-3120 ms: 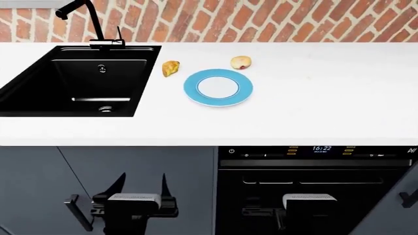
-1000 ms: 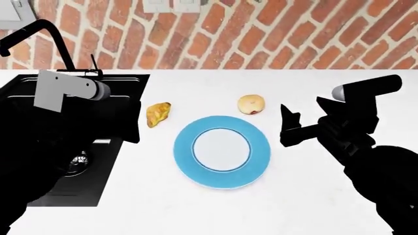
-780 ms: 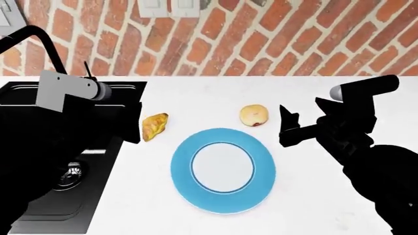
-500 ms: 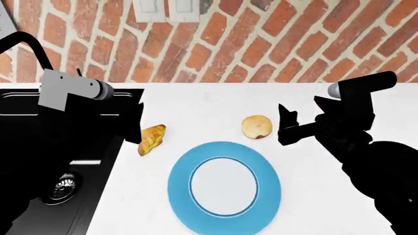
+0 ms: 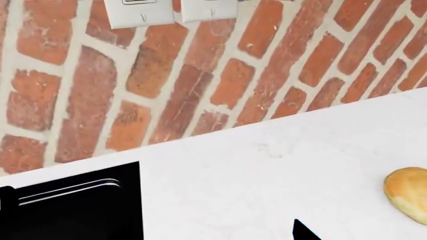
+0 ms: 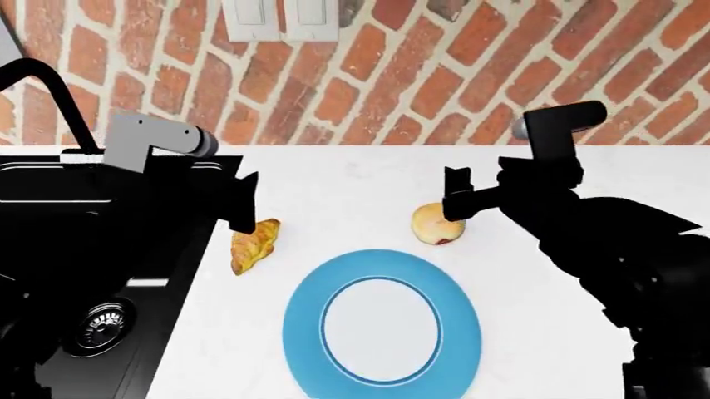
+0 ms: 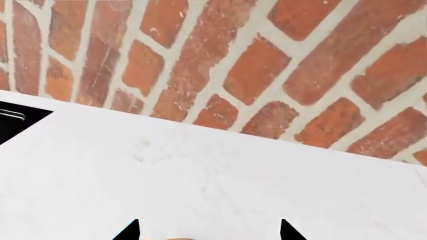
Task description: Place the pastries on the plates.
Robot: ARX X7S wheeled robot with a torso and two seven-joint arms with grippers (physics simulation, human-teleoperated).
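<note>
A golden-brown croissant [image 6: 253, 245] lies on the white counter beside the sink. A round pale bun [image 6: 435, 225] with a reddish spot lies to its right. In front of both sits a plate [image 6: 305, 332] with a wide sky-blue rim and a white centre, with nothing on it. My left gripper [image 6: 239, 206] hangs just above and behind the croissant; two dark fingertips show in its wrist view, wide apart, with the bun [image 5: 408, 194] off at the frame's edge. My right gripper [image 7: 208, 231] is open, its tips wide apart astride a sliver of the bun [image 7: 175, 238].
A black sink [image 6: 100, 274] with a black faucet [image 6: 33, 79] takes up the counter's left side. A red brick wall with white sockets [image 6: 283, 17] rises right behind the counter. White worktop [image 6: 533, 332] stretches to the right of the plate.
The head view has tilted down and closed in on the counter. My right gripper moved left until it hangs over the bun. My left gripper moved right, close to the croissant.
</note>
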